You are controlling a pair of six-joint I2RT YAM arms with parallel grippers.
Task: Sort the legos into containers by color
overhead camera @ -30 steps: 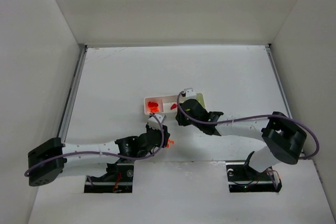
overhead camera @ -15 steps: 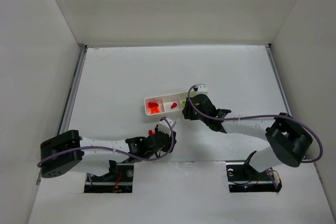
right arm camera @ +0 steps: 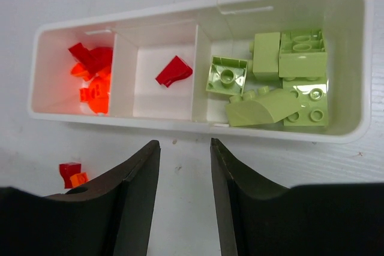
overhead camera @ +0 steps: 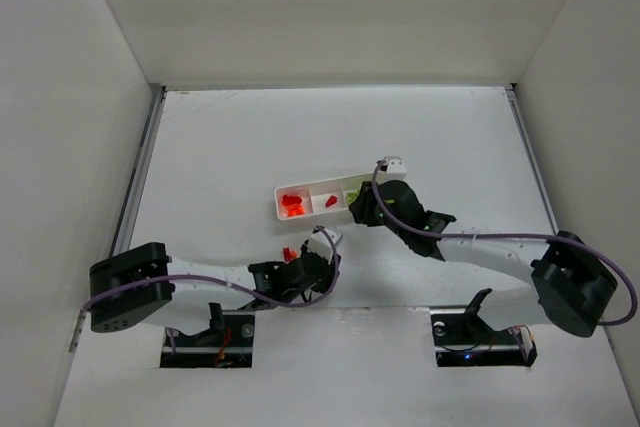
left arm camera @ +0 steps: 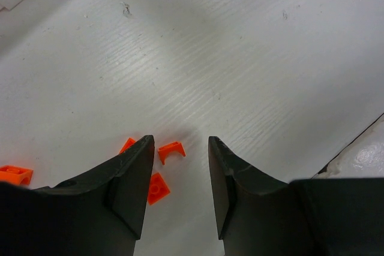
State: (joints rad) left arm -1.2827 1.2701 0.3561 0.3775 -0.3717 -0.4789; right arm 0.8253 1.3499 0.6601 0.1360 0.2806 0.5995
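Left wrist view puts the loose legos right under the left gripper. A tiny orange arch piece lies on the white table in the gap between the parted, empty fingers. A flat orange tile sits just beside it, by the left finger, and another orange bit is half hidden behind that finger. An orange brick lies off at the frame's edge. To my eye the step in hand is picking one of these up, and the arch looks the natural choice. It is low and small, so the fingers should come straight down with one on each side, tips almost on the table. They should close without nudging the tile, which lies near enough to be dragged along. The pieces look like glossy, hard plastic, bright against the table. From the right wrist, the white tray lies near this cluster, on its far side. Its left compartment holds red and orange bits mixed together. The middle compartment holds a single red piece, and the right compartment holds chunky yellow-green bricks. One more red-and-orange scrap lies on the table off the tray's near left corner. The right gripper hangs over the tray's near edge, fingers spread and holding nothing.
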